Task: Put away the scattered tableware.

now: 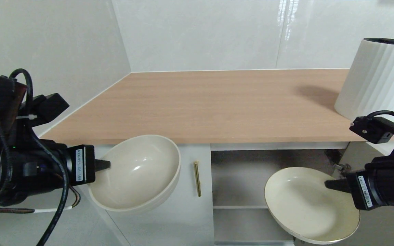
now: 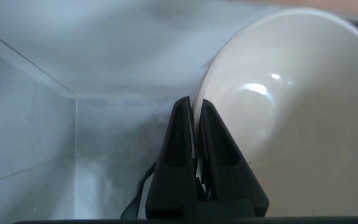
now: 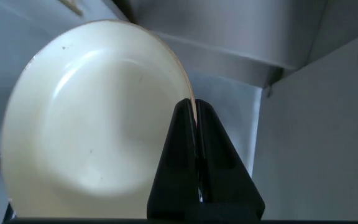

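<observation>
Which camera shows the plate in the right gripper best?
The head view: the whole plate shows, rim pinched in the right gripper, before the open cabinet. The right wrist view has it close, partly behind the gripper. The left wrist view faces the bowl.

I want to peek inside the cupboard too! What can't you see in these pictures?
- Head view: the plate, held by the right gripper, covers part of the open cupboard, so that part of its shelves cannot be seen.
- Head view: the white ribbed container is cut off by the right edge.
- Left wrist view: the bowl, held by the left gripper, hides whatever lies behind it.
</observation>
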`<state>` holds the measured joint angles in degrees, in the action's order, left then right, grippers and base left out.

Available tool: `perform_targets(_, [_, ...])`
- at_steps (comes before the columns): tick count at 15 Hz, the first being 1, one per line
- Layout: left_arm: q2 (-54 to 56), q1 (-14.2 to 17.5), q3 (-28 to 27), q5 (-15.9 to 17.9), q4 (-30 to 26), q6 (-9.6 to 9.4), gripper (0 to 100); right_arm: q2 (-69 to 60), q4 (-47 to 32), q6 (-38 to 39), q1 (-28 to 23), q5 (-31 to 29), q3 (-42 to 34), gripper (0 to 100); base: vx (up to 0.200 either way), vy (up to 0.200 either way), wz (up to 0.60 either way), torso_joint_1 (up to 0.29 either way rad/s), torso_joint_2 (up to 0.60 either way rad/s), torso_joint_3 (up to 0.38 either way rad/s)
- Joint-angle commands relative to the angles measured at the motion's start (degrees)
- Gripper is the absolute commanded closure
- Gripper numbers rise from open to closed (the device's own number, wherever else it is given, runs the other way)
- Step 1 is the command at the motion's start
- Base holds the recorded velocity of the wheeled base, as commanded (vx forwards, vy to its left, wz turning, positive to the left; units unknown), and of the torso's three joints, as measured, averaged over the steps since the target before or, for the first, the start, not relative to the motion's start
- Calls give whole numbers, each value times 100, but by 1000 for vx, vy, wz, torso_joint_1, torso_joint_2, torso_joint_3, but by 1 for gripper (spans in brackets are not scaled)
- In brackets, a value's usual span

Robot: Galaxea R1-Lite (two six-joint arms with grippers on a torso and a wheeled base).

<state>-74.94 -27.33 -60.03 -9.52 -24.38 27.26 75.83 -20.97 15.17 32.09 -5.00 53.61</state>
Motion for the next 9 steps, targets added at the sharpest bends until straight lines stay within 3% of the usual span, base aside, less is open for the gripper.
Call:
perform_targets(1, [14, -9, 0, 3, -5, -19, 100, -15, -4, -75, 8, 78, -53, 100, 0, 0, 0, -154, 456, 315])
perform_targets(7, [-30, -35, 17, 12, -5, -19, 100, 363, 5, -172, 8, 271, -211, 100, 0, 0, 0, -118, 451, 327])
perform_targets(9, [-39, -35, 35, 12, -5, -19, 100, 547, 5, -172, 8, 447, -220, 100, 0, 0, 0, -41, 229, 188])
